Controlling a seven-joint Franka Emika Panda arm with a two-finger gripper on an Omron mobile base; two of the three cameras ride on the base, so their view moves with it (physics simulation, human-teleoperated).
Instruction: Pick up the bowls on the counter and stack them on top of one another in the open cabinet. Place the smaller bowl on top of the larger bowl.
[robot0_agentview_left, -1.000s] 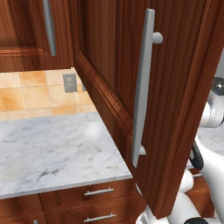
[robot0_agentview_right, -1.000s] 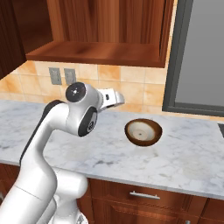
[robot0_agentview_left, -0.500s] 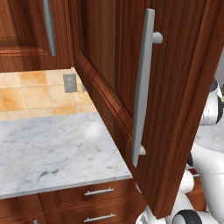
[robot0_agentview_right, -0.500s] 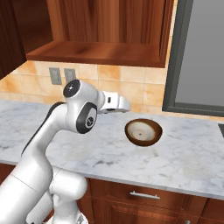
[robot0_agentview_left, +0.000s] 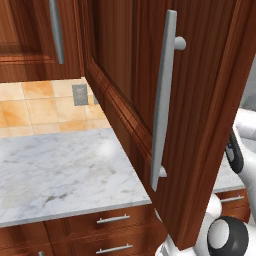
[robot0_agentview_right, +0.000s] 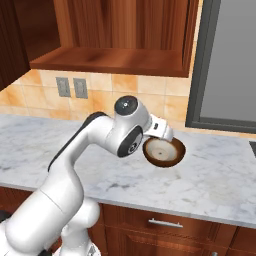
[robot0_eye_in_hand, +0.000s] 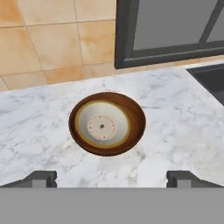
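Lately swung further right and lower over the counter (robot0_agentview_right: 210, 180): arm wrist, beside the brown bowl (robot0_agentview_right: 164, 151) a second ago, now sits right against its left rim in the right base view. Means approach to the first pick well along, grasp not yet made. Seen from the hand, gripper (robot0_eye_in_hand: 111, 178) spread wide, both dark fingertips (robot0_eye_in_hand: 41, 178) apart and short of the bowl, nothing between them. Bowl resting upright on the marble, near the tiled backsplash and the dark-framed panel (robot0_agentview_right: 225, 65), cream inside, brown rim. Open cabinet (robot0_agentview_right: 115, 57) above and left of the bowl, its shelf bare; panelled door (robot0_agentview_left: 195, 115) with the long silver bar handle (robot0_agentview_left: 163, 97) swung out.

Counted: one bowl visible, second bowl not located; one gripper, two fingertips; two wall outlets (robot0_agentview_right: 70, 87); one open cabinet; three short drawer handles (robot0_agentview_left: 113, 219) in the left base view.
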